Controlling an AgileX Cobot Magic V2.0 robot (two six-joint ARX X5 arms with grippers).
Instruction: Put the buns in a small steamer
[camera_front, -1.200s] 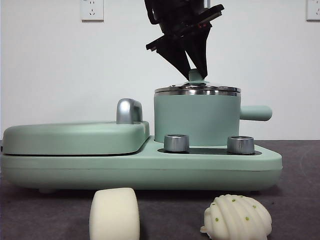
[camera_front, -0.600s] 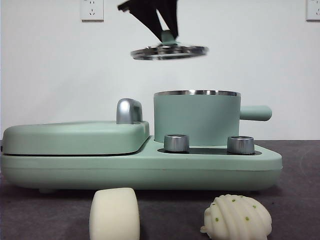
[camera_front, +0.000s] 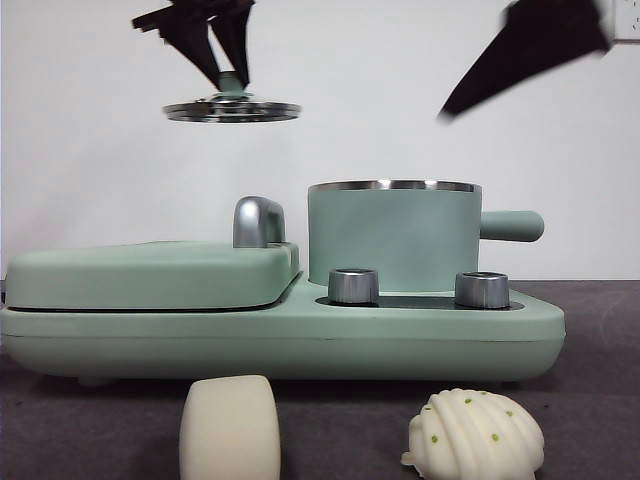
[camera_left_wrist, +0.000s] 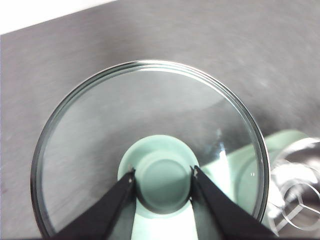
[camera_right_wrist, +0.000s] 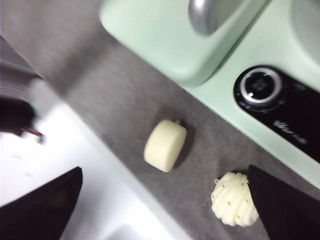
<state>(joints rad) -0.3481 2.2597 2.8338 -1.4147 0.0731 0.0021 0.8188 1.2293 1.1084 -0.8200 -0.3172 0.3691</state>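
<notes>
The mint-green small steamer (camera_front: 393, 235) stands open on its base, side handle to the right. My left gripper (camera_front: 228, 75) is shut on the green knob (camera_left_wrist: 163, 180) of the glass lid (camera_front: 232, 110) and holds it high, left of the pot, above the griddle. The smooth bun (camera_front: 229, 428) and the ridged, green-specked shell bun (camera_front: 475, 435) lie on the grey table in front of the appliance. My right gripper (camera_front: 450, 110) is blurred at the top right. In the right wrist view it (camera_right_wrist: 165, 172) is open, high above the smooth bun (camera_right_wrist: 165, 144) and shell bun (camera_right_wrist: 233, 199).
The flat mint-green griddle lid (camera_front: 150, 275) with its chrome handle (camera_front: 258, 222) fills the appliance's left half. Two steel knobs (camera_front: 352, 285) (camera_front: 481, 289) sit below the pot. The table's edge (camera_right_wrist: 100, 150) runs close to the smooth bun.
My left gripper has lifted the glass lid off the steamer and carried it up and left. My right arm has come into the front view at the top right.
</notes>
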